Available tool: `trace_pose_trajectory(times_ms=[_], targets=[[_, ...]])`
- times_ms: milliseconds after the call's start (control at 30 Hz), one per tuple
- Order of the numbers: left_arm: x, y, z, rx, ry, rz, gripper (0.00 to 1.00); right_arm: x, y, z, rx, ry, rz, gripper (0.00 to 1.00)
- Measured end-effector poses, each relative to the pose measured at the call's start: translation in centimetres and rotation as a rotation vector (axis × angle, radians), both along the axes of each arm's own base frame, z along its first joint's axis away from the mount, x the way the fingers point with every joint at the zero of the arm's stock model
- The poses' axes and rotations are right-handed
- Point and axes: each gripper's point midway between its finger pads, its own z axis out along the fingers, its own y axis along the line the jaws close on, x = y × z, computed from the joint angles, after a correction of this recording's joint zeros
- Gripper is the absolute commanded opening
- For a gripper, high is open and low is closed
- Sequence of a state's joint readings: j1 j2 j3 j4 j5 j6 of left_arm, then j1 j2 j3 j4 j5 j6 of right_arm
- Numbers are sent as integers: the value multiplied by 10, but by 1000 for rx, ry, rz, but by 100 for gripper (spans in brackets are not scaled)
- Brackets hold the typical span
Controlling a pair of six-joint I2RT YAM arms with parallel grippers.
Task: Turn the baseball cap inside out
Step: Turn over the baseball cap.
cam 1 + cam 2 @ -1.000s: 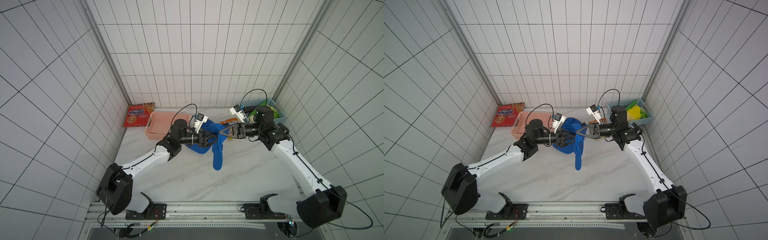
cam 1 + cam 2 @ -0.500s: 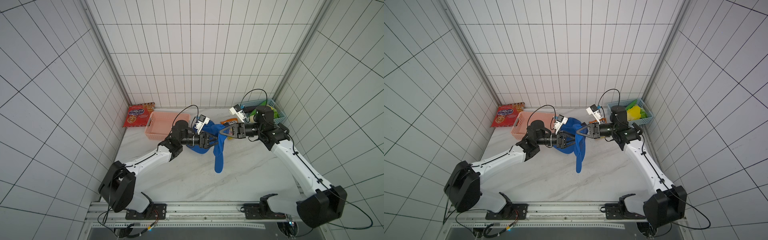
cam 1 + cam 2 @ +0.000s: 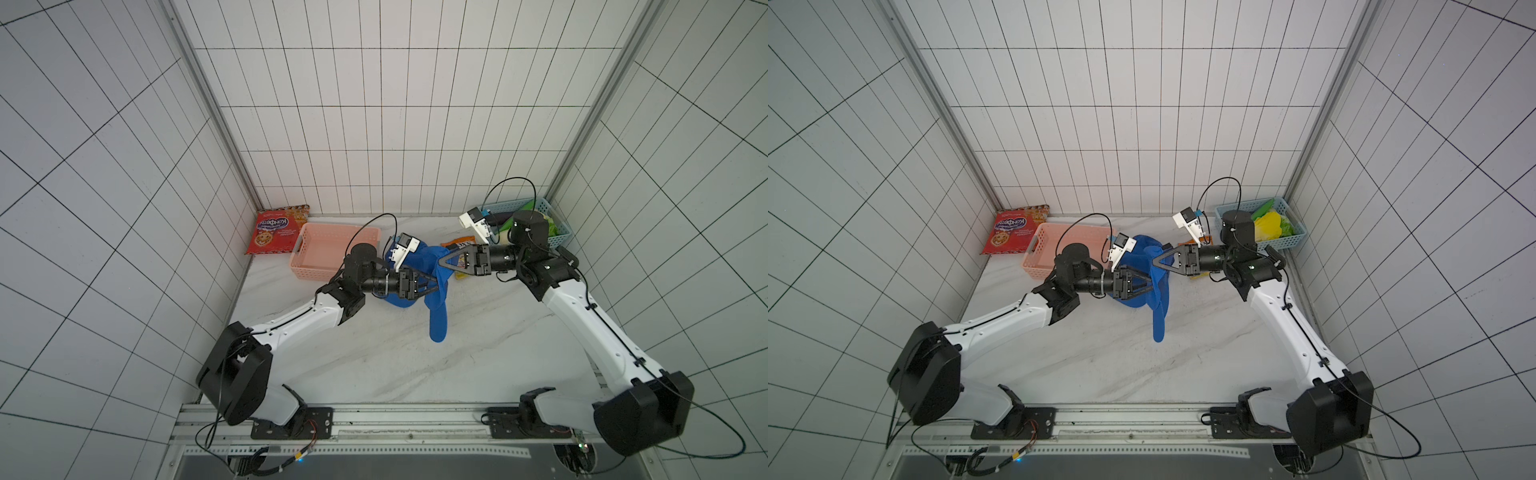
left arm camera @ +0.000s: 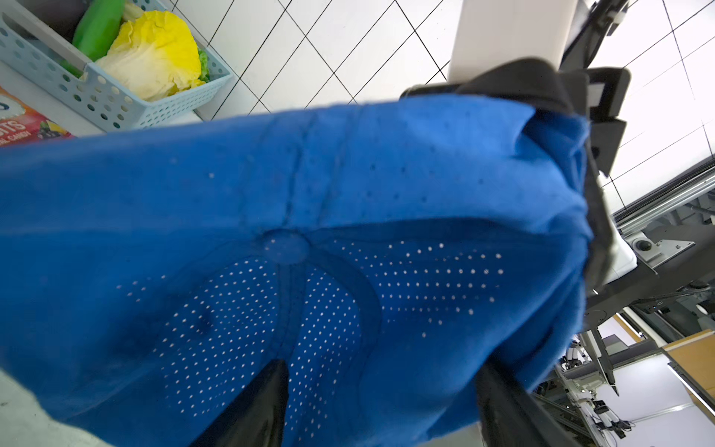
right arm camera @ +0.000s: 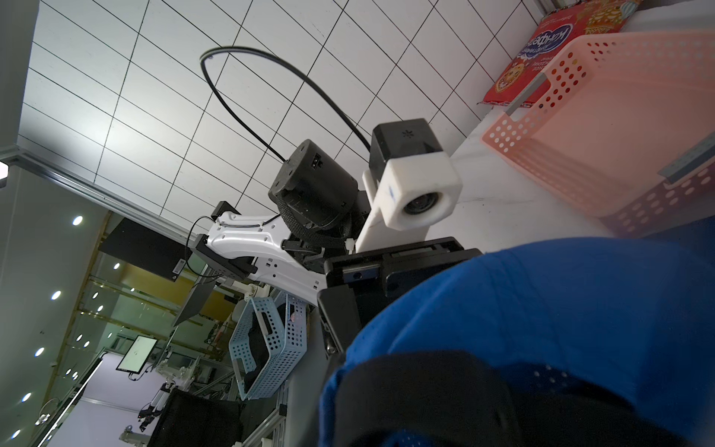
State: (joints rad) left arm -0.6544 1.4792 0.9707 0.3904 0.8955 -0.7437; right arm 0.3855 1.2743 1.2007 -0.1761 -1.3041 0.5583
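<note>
A: Cap (image 3: 419,261) position? End-effector states?
B: Held aloft between both, brim hung down. Rim is pinched by right gripper (image 3: 441,264), clamped tight. Left gripper (image 3: 434,286) is spread wide inside the crown.

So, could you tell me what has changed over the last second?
The left gripper edged slightly further towards the right gripper, jaws apart, pushing into the crown of the blue cap. The right gripper stayed shut on it; the pink basket and red snack bag did not move.

Blue cap (image 3: 424,262) — dotted mesh; pink basket (image 3: 309,272); red packet (image 3: 274,230).
</note>
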Motion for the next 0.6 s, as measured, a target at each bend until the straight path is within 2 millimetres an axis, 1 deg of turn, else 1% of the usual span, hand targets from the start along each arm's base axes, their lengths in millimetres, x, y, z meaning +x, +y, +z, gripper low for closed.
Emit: trace_pose_trajectory(times_ms=[67, 133, 167, 233, 300, 367, 433, 533, 600], targets=[[3, -4, 4, -15, 0, -2, 51, 0, 0, 0, 0, 2, -3, 10], [5, -7, 8, -34, -2, -3, 30, 2, 0, 0, -1, 2, -9, 16], [7, -7, 8, -39, 1, 0, 17, 2, 0, 0, -2, 3, -12, 22], [9, -7, 9, -45, 6, 16, 0, 5, -1, -3, -6, 11, -27, 33], [12, -5, 9, -46, 1, 44, 0, 7, -3, -8, -14, 21, -43, 44], [13, -1, 4, -33, 9, 77, 0, 10, -5, -12, -22, 29, -65, 54], [14, 3, -1, -17, 17, 104, 0, 14, -7, -15, -29, 35, -90, 61], [15, 6, -4, 1, 23, 131, 0, 18, -8, -17, -38, 36, -118, 62], [17, 7, -5, 9, 21, 142, 0, 20, -8, -18, -43, 33, -138, 62]])
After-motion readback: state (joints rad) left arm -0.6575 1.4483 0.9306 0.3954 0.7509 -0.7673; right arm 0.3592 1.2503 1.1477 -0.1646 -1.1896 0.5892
